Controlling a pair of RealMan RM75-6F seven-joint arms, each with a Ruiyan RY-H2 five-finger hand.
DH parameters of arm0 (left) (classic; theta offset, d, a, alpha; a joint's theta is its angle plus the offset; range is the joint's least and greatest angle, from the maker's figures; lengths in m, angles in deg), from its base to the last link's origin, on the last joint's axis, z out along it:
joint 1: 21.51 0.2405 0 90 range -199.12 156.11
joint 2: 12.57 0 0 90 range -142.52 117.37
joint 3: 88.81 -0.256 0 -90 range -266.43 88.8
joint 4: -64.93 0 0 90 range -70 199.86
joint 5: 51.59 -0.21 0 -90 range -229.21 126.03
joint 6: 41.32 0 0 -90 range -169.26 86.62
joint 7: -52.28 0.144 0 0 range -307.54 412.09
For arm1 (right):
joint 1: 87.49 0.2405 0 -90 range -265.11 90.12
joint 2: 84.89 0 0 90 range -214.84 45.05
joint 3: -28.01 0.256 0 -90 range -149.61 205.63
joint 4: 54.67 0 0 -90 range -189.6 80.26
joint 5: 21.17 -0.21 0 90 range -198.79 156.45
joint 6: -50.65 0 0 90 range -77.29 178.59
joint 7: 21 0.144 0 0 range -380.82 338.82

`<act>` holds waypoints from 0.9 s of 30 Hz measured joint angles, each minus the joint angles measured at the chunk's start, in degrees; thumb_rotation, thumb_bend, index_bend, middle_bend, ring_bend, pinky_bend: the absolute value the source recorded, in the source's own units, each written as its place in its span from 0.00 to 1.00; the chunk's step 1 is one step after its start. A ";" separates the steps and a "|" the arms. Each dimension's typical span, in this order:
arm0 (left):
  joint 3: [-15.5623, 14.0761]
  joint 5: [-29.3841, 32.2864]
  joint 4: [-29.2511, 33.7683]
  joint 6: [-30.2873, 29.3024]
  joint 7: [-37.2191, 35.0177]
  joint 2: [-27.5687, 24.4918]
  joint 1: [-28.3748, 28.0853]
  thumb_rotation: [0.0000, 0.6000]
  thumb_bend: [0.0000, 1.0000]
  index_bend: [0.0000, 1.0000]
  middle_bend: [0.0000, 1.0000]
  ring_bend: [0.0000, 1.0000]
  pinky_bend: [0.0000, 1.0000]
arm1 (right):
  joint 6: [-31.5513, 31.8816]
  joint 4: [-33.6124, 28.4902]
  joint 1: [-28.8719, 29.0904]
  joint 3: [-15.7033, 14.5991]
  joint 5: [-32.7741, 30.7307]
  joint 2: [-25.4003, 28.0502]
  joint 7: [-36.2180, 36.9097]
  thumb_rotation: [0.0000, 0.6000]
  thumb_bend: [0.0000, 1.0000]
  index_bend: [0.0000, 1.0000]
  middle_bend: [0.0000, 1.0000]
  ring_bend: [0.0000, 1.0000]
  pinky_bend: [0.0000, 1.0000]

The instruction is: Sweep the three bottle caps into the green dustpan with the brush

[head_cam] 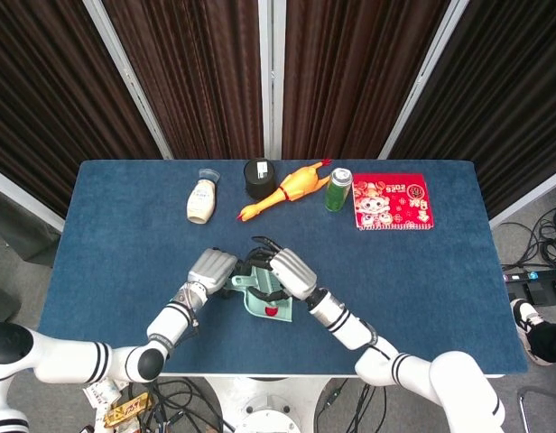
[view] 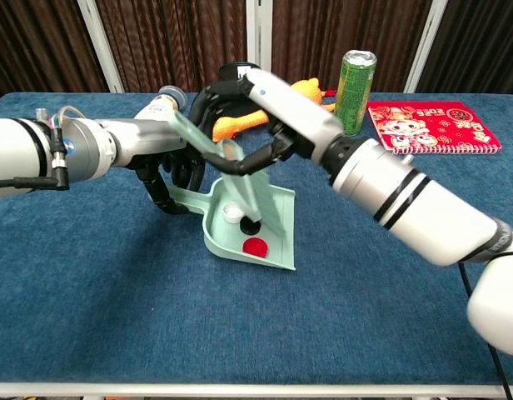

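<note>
The green dustpan (view: 277, 242) lies on the blue table, and my left hand (view: 166, 171) grips its handle on the left. Three caps sit inside it: white (view: 231, 212), black (view: 250, 223) and red (view: 256, 247). My right hand (view: 269, 112) holds the pale green brush (view: 240, 179) tilted over the pan, bristles down near the black cap. From the head view, my left hand (head_cam: 212, 269) and right hand (head_cam: 291, 273) crowd over the dustpan (head_cam: 260, 307); only the red cap (head_cam: 270, 311) shows there.
Along the far side stand a mayonnaise bottle (head_cam: 202, 198), a black mesh cup (head_cam: 258, 179), a rubber chicken (head_cam: 291, 187), a green can (head_cam: 338, 188) and a red notebook (head_cam: 393, 200). The table's front edge (head_cam: 278, 374) runs in front of the pan.
</note>
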 measured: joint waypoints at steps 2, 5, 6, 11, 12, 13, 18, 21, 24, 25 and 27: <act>0.00 -0.70 0.45 -0.13 -0.34 -0.51 0.17 1.00 0.34 0.37 0.47 0.38 0.29 | 0.64 -1.15 -0.53 -0.43 0.43 2.31 -0.78 1.00 0.64 0.77 0.68 0.31 0.10; -0.14 -1.56 1.15 -0.17 -0.78 -1.29 0.44 1.00 0.34 0.30 0.44 0.37 0.29 | 0.94 -4.00 -1.63 -1.35 0.80 7.26 -3.07 1.00 0.64 0.76 0.68 0.31 0.10; -0.19 -1.87 1.36 -0.23 -0.93 -1.48 0.54 1.00 0.33 0.28 0.43 0.36 0.29 | 0.79 -5.37 -2.11 -1.82 0.85 9.53 -4.44 1.00 0.64 0.75 0.68 0.30 0.10; -0.17 -3.59 2.06 -0.90 -2.08 -2.01 1.22 1.00 0.31 0.23 0.35 0.29 0.28 | -3.14 -11.63 -3.81 -4.31 0.19 19.27 -11.96 1.00 0.63 0.72 0.66 0.26 0.09; -0.11 -4.12 2.22 -1.27 -2.57 -2.24 1.55 1.00 0.31 0.23 0.34 0.28 0.29 | -5.12 -13.05 -4.06 -4.94 -0.25 21.44 -13.97 1.00 0.63 0.71 0.65 0.25 0.08; -0.06 -4.55 2.35 -1.62 -3.00 -2.45 1.86 1.00 0.31 0.23 0.34 0.28 0.28 | -6.79 -14.03 -4.21 -5.39 -0.67 22.81 -15.50 1.00 0.63 0.69 0.64 0.24 0.08; 0.13 -8.14 3.17 -3.94 -6.42 -4.21 4.40 1.00 0.25 0.23 0.33 0.28 0.28 | -16.05 -17.81 -4.63 -7.25 -3.84 26.42 -25.84 1.00 0.61 0.54 0.53 0.16 0.05; -0.01 -11.38 3.33 -6.41 -8.26 -5.60 6.46 1.00 0.23 0.23 0.33 0.28 0.28 | -20.33 -18.57 -4.72 -7.63 -6.29 26.74 -32.41 1.00 0.54 0.35 0.44 0.10 0.03; -0.35 -15.25 3.43 -10.02 -10.57 -7.56 9.36 1.00 0.22 0.23 0.34 0.28 0.27 | -24.31 -19.35 -4.80 -7.66 -9.33 26.60 -38.73 1.00 0.47 0.12 0.32 0.03 0.00; -0.45 -16.40 3.46 -10.97 -11.56 -8.19 10.34 1.00 0.22 0.23 0.34 0.28 0.27 | -25.28 -19.63 -4.86 -7.62 -10.28 26.54 -40.43 1.00 0.44 0.05 0.28 0.01 0.00; -0.66 -18.48 3.53 -12.33 -14.30 -9.80 12.32 1.00 0.21 0.23 0.34 0.28 0.26 | -26.72 -20.54 -5.23 -7.42 -12.62 26.45 -43.80 1.00 0.40 0.00 0.22 0.00 0.00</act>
